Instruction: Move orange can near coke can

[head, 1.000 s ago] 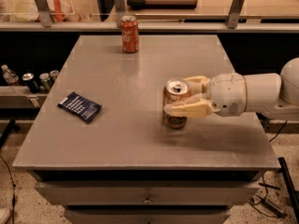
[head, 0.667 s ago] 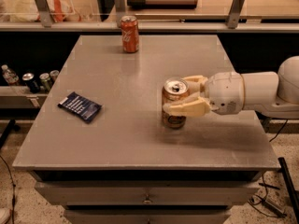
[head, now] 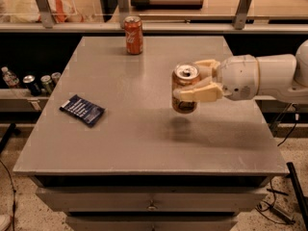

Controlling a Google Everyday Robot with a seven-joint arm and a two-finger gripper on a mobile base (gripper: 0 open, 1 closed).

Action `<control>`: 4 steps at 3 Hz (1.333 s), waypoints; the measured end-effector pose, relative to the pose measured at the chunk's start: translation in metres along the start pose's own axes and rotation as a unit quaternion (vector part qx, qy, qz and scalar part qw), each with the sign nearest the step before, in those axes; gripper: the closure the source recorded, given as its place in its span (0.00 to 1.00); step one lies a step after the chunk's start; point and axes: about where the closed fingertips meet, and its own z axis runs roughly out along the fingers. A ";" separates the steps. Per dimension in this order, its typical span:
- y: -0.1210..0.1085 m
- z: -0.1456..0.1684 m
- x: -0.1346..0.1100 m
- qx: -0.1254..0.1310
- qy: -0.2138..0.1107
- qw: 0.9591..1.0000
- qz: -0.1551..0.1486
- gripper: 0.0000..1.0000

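Clamping the orange can (head: pixel 185 105) mid-frame, my gripper (head: pixel 186 87) holds it off the table (head: pixel 139 134), ready for the upper-centre coke can (head: pixel 134 35).

Matt gripper (head: pixel 186 84) above slightly shiny table (head: pixel 139 134); metallic orange can (head: pixel 185 105).

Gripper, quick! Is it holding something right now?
Gripper: jaws shut on the orange can, holding it just above the table, right of the middle.

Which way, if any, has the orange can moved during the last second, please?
Yes, upward: the gripper, over the right of the table, has lifted the orange can off it.
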 end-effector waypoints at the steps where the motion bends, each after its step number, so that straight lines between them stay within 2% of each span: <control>1: -0.001 -0.001 -0.002 0.001 -0.001 1.000 -0.002 1.00; 2: 0.000 0.003 -0.004 0.002 -0.008 1.000 -0.001 1.00; 4: -0.055 0.049 -0.018 0.001 -0.021 1.000 -0.011 1.00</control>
